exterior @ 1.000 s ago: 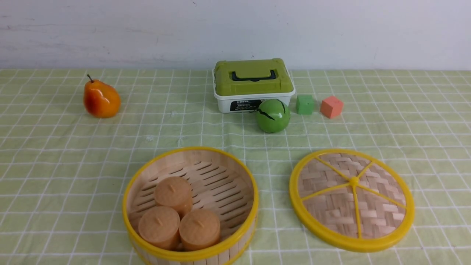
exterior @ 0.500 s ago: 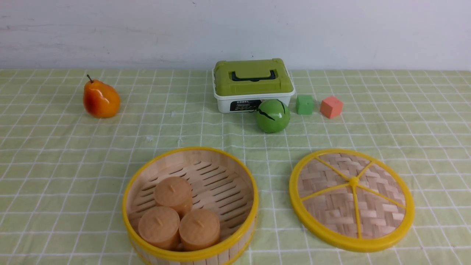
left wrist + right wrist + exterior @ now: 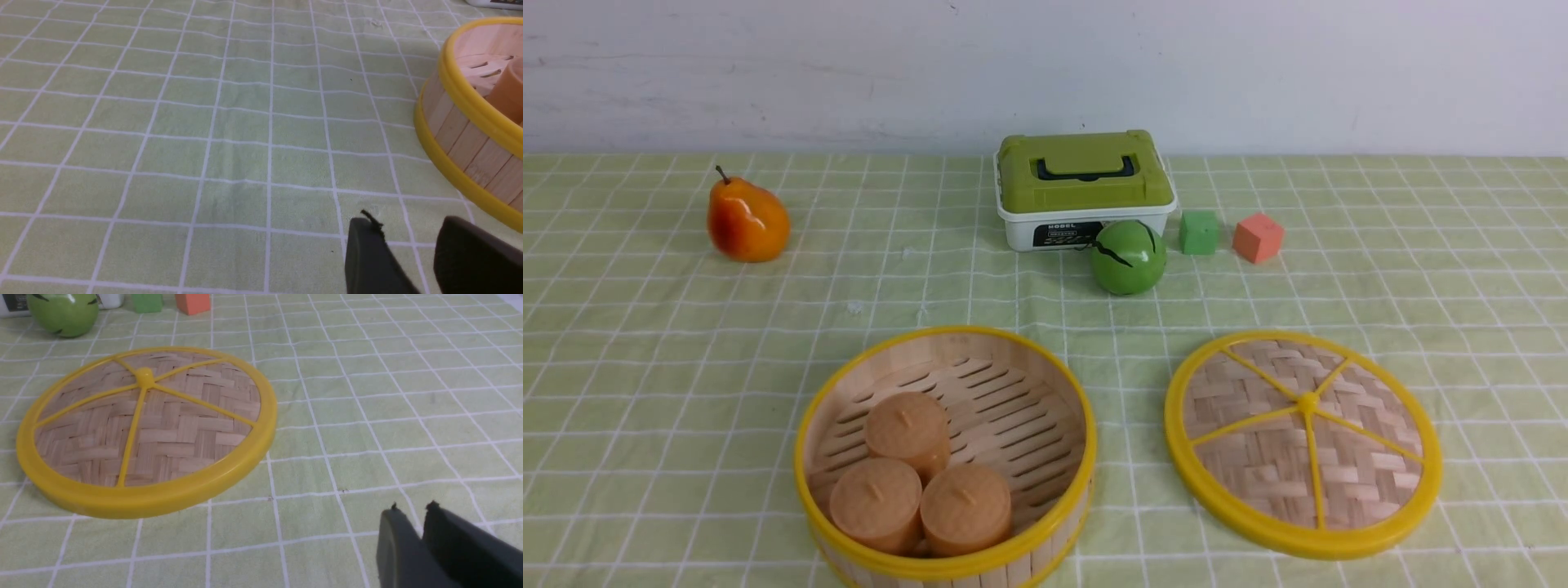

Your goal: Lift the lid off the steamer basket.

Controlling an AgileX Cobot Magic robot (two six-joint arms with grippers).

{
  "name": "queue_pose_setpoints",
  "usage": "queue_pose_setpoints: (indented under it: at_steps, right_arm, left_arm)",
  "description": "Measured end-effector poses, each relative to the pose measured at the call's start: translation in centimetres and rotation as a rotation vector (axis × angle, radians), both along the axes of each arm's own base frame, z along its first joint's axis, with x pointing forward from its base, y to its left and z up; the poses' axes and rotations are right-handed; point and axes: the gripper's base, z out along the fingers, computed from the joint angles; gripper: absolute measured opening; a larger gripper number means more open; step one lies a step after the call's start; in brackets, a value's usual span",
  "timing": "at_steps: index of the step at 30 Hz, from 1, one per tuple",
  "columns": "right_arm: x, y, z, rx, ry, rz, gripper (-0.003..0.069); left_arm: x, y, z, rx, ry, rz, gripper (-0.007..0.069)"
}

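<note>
- Yellow-rimmed lid [image 3: 1307, 445] flat on checked cloth, right of steamer basket [image 3: 1029, 416]; cloth gap between rims, room beyond lid's right edge.
- Left fingers [image 3: 372, 245] parted, empty, near basket.
- Right fingers [image 3: 398, 539] slightly parted, empty, apart from lid.

Place unclear — just checked cloth [image 3: 727, 359], plain wall [image 3: 1045, 73].

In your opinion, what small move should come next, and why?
Probably none beyond keeping both arms back: the lid already lies on the cloth, beside and apart from the open steamer basket, so the lid removal looks done.
</note>
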Motion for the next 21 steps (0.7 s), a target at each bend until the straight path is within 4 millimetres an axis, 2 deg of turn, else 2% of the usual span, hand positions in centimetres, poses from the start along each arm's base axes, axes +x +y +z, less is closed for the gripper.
queue_pose_setpoints:
  at_steps: [21]
  right_arm:
    - [0.00, 0.00, 0.00, 0.000, 0.001, 0.000, 0.0099]
  left_arm:
    - [0.00, 0.00, 0.00, 0.000, 0.000, 0.000, 0.0239]
